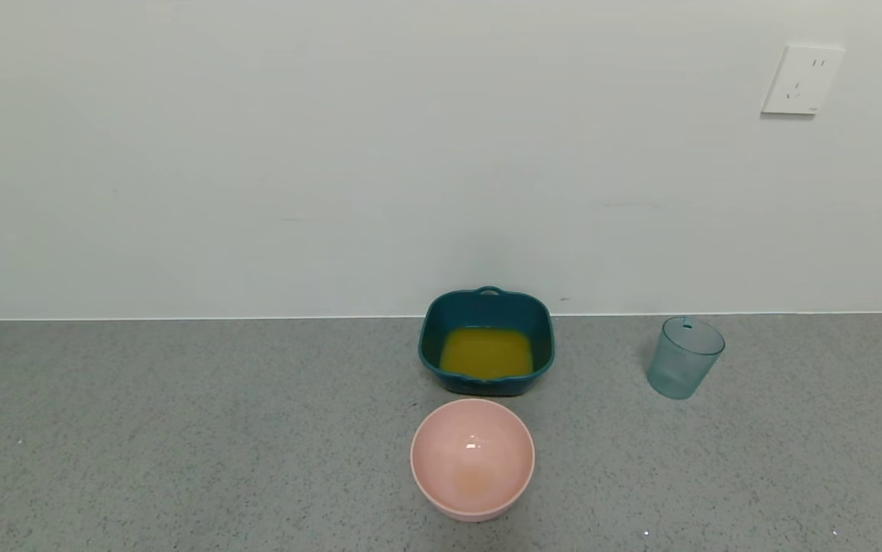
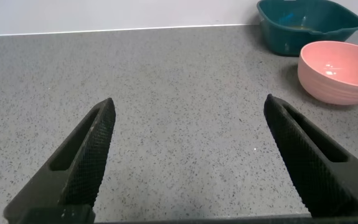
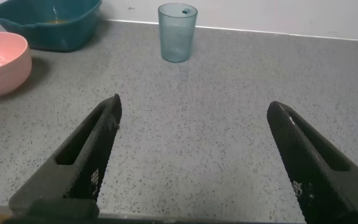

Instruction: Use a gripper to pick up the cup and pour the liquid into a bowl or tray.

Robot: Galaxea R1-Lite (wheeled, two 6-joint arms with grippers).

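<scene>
Where grey speckled counter (image 1: 180,445) meets white wall (image 1: 334,153), both hands (image 2: 188,143) (image 3: 194,143) wide open, holding nothing, socket (image 1: 801,80) upper right.

We see a matt, speckled grey bench (image 1: 180,429) with a stone-like grain. The cup (image 1: 684,358) looks like translucent, faintly ribbed plastic. The teal tray (image 1: 487,307) and pink bowl (image 1: 472,458) appear smooth, the bowl glossy with a highlight. The liquid (image 1: 486,353) is opaque. Each claw (image 2: 188,149) (image 3: 194,155) has black, finely textured fingers.
</scene>
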